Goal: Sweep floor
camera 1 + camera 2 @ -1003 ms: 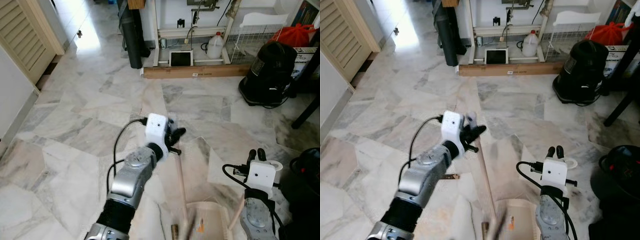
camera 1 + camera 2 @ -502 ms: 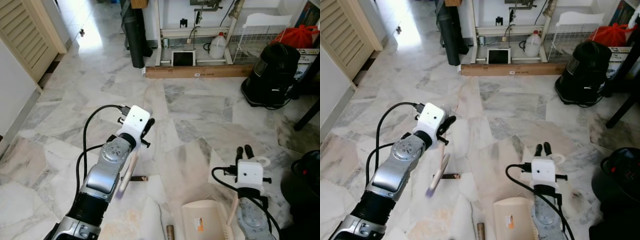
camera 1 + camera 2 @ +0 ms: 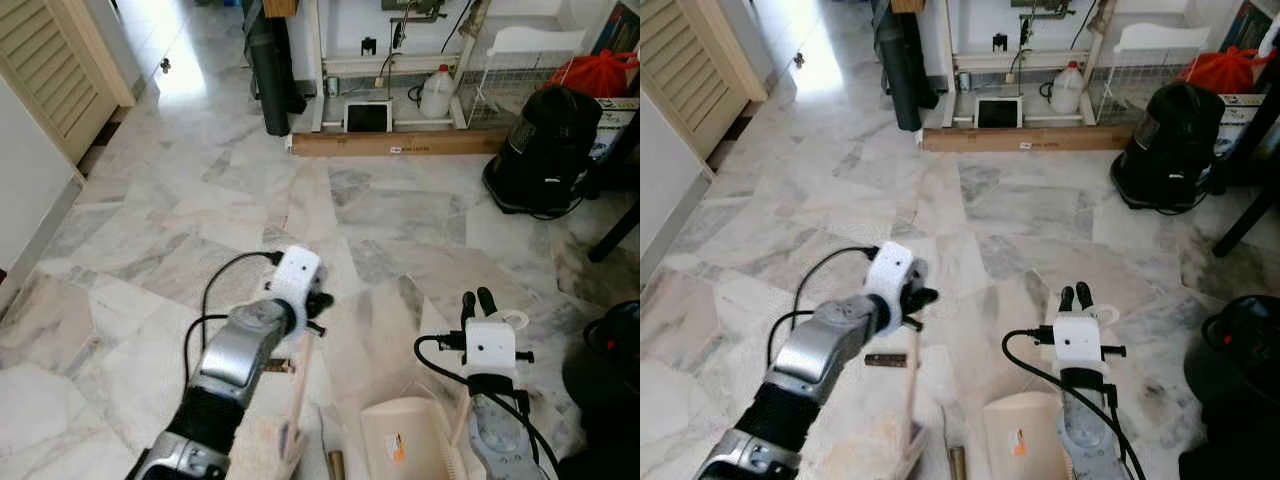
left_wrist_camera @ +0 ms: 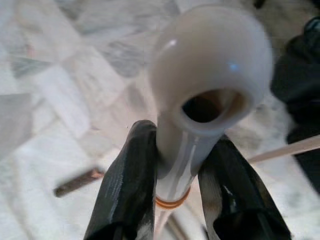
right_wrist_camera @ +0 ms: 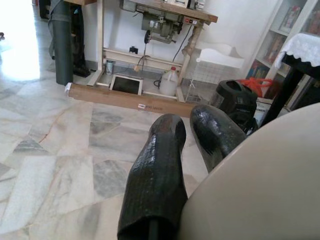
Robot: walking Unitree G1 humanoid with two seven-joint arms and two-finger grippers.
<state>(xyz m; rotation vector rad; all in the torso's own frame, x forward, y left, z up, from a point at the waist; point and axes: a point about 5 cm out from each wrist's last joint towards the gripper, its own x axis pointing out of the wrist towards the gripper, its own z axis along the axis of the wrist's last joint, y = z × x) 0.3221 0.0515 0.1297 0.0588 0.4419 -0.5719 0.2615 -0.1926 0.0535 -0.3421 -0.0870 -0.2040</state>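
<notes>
while left pincer [image 4: 172,200] clamps smooth, glossy cream broom handle [image 4: 200,120].

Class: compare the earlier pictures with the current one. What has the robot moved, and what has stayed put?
The left gripper, shut on the cream plastic broom handle, swung out to the robot's left, then back toward the cream plastic dustpan. The right gripper stays at the dustpan's handle. The small brown stick lies unmoved.

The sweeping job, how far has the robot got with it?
Both tools are already picked up: the left gripper is clamped on the broom handle, and the right gripper holds the cream dustpan by its handle. In hand is a stroke toward the pan. Left to do: a brown stick and another small brown piece lie on the marble floor, outside the pan.
</notes>
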